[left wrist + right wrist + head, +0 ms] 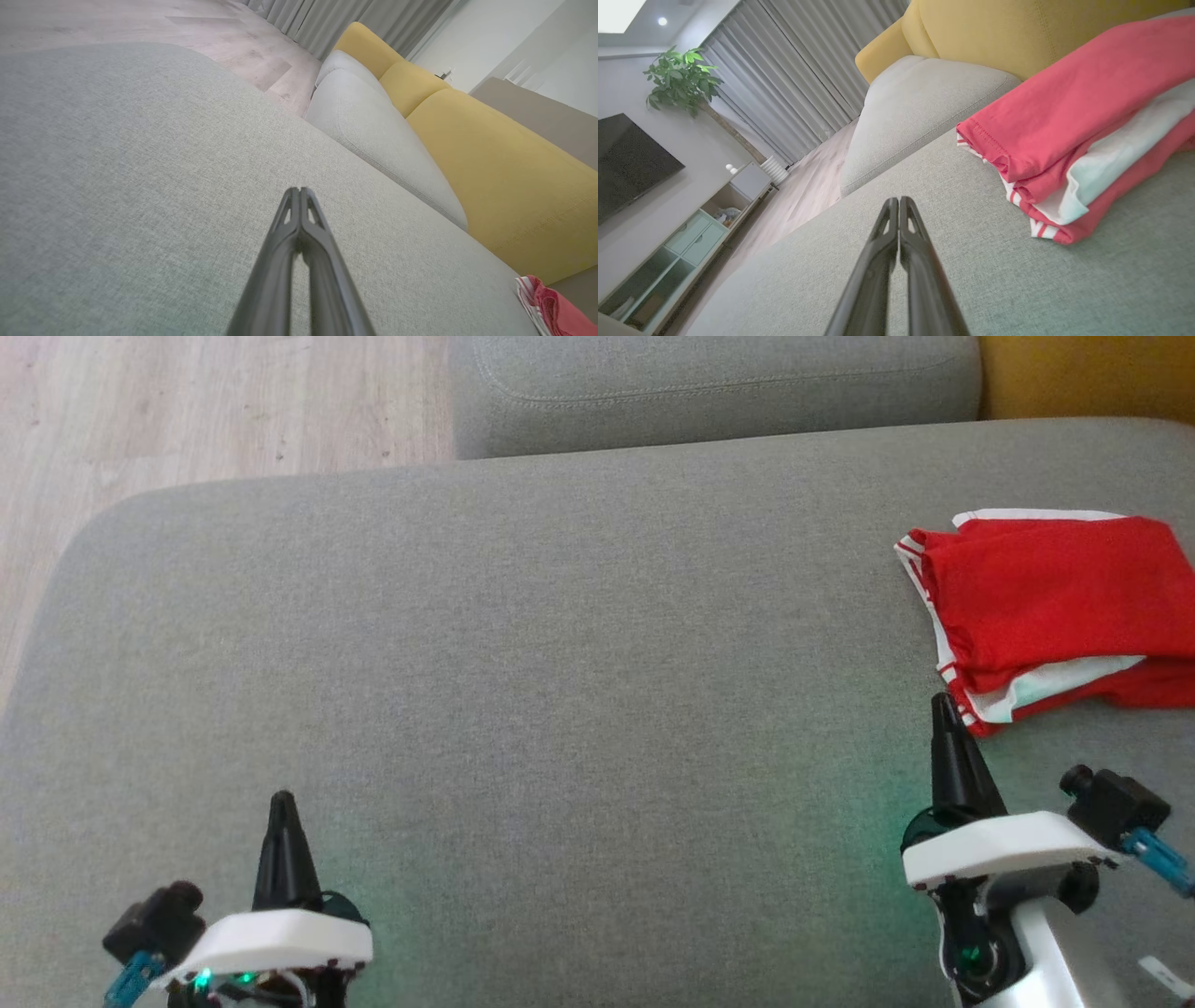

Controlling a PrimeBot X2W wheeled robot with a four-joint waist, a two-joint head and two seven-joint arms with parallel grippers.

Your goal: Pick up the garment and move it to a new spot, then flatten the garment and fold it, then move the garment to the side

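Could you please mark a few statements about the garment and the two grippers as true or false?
1. The red garment lies in folded layers at the right side of the grey seat. True.
2. The right gripper holds the garment. False: its fingers are shut on nothing, beside the garment's near edge.
3. The left gripper is wide open. False: its fingers are pressed together over bare seat fabric.
4. The garment has white trim along an edge. True.
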